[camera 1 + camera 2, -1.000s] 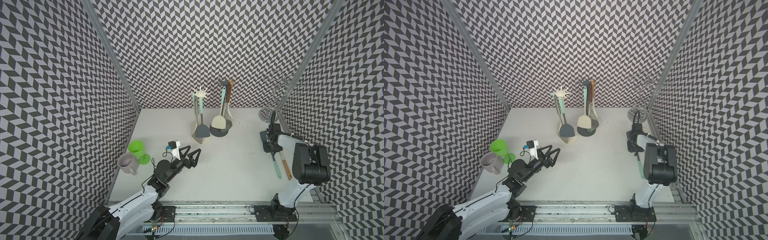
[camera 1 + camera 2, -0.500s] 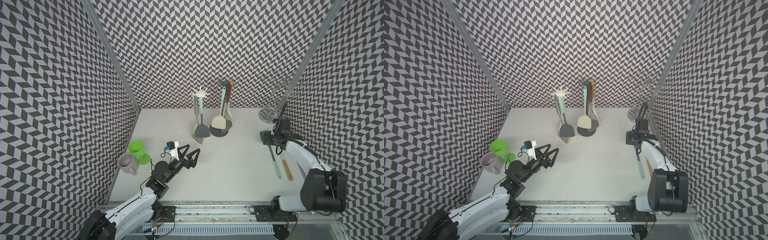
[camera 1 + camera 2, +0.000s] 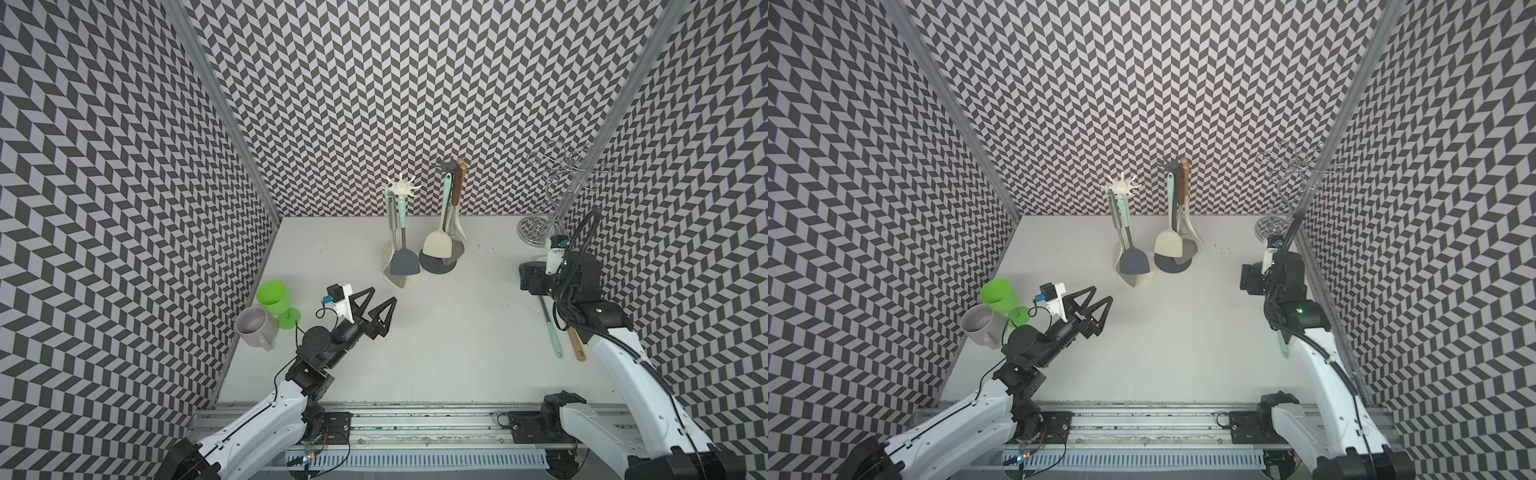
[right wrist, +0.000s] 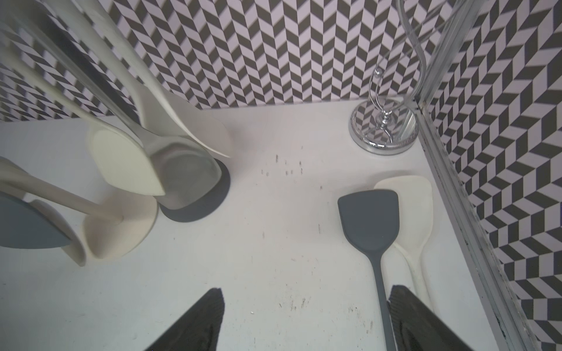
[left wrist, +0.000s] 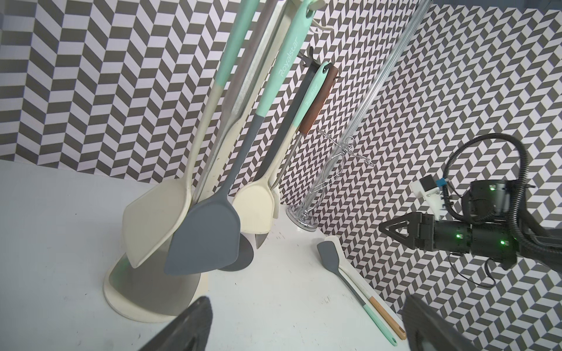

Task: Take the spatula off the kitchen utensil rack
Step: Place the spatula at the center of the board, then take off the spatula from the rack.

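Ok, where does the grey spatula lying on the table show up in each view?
Top view: grey spatula, by the right-hand wall, head hidden under the right arm.
Top view: same spot, only the mint handle end shows.
Left wrist: full length, mint handle nearest the camera.
Right wrist: head and shaft, beside the cream spatula.
Shared landmark: chrome stand, just behind it.

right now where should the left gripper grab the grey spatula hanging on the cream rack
Take the hanging grey spatula by its thin neck above the blade, from the front: it hangs blade down, nearest the open left gripper, a cream spatula partly behind it.
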